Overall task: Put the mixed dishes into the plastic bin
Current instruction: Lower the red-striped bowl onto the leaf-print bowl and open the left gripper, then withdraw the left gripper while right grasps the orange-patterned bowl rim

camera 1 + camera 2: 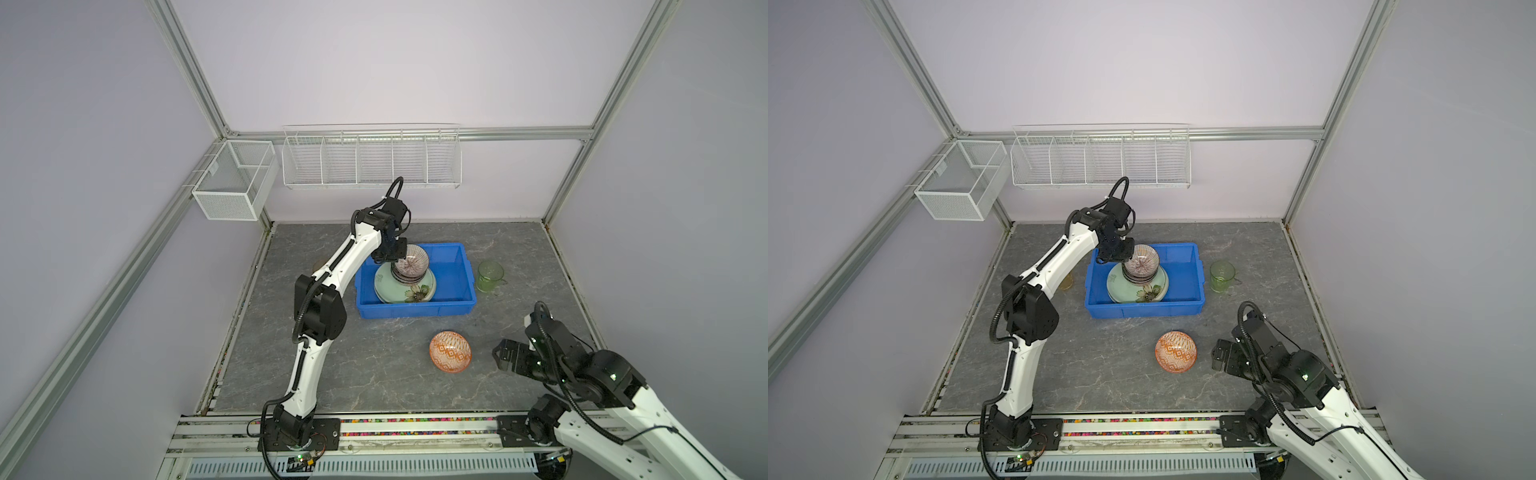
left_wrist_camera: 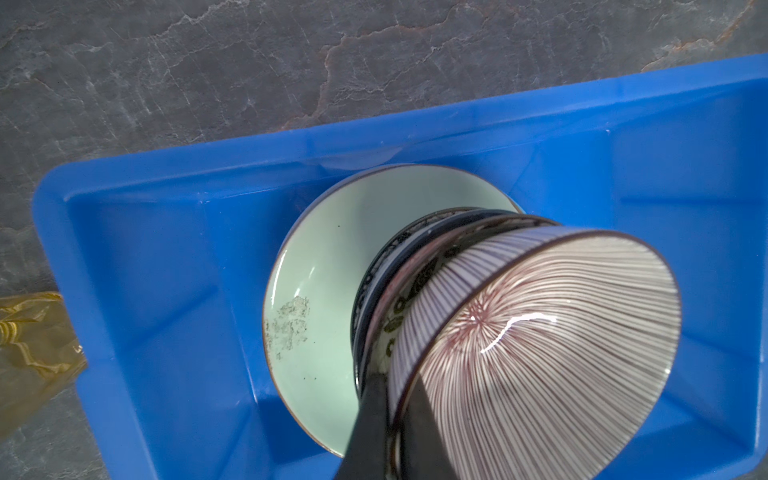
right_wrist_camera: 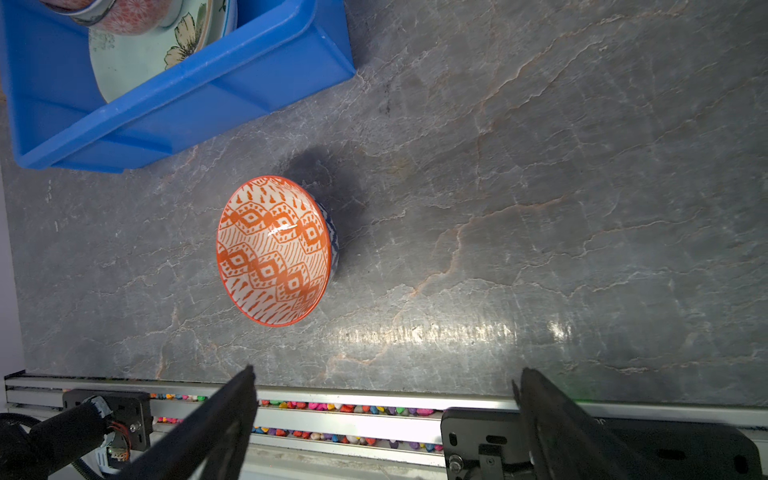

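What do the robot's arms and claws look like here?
Both the left arm and right arm have white shell links, black joint housings and black corrugated cables looped outside. The left claw and right claw have flat black fingers. Green lights glow on the right arm.

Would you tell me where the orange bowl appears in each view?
In a top view: orange bowl on the table, in front of the blue bin.
In a top view: orange bowl likewise.
Left wrist: not in it.
Right wrist: orange bowl near the middle, off the bin's corner.
Shared landmark: the blue bin, in all four.
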{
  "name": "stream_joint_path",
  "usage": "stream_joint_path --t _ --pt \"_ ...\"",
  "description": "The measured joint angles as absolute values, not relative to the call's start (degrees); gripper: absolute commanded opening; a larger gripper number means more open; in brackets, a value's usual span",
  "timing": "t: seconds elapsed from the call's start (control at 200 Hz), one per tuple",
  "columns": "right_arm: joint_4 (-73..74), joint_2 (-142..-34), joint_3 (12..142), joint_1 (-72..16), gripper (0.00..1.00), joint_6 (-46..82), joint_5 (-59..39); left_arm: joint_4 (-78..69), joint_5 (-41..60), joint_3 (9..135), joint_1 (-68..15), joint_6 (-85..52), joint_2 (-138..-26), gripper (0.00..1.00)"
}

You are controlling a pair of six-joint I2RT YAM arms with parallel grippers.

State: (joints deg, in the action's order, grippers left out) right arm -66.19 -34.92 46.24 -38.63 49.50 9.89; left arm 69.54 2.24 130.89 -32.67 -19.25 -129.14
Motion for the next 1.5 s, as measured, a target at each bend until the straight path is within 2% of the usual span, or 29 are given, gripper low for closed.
stream_joint_path --t 0.305,0.965,1.25,1.32,1.42,1.5 --pt "-66.19 -35.64 46.24 -38.63 1.00 49.50 9.89 69.49 2.76 130.93 -32.67 -19.22 -129.14 0.17" --pt "-66.28 -34.61 46.26 -38.63 0.99 49.52 10.55 69.76 4.36 132.70 -32.62 -19.40 -129.14 0.44" --pt "-66.26 -34.61 46.26 -38.63 0.99 49.52 10.52 70.00 4.40 132.88 -32.62 -19.51 -129.01 0.63" --pt "-66.24 -34.68 46.24 -38.63 0.99 49.50 10.50 70.13 4.40 132.88 -32.62 -19.57 -128.70 0.71" --pt "-66.15 -35.09 46.24 -38.63 0.98 49.50 10.46 70.50 4.38 132.88 -32.62 -19.53 -127.59 0.89" --pt "-65.71 -35.83 46.11 -38.63 0.98 49.50 10.17 70.57 4.36 132.86 -32.62 -19.29 -126.30 0.96"
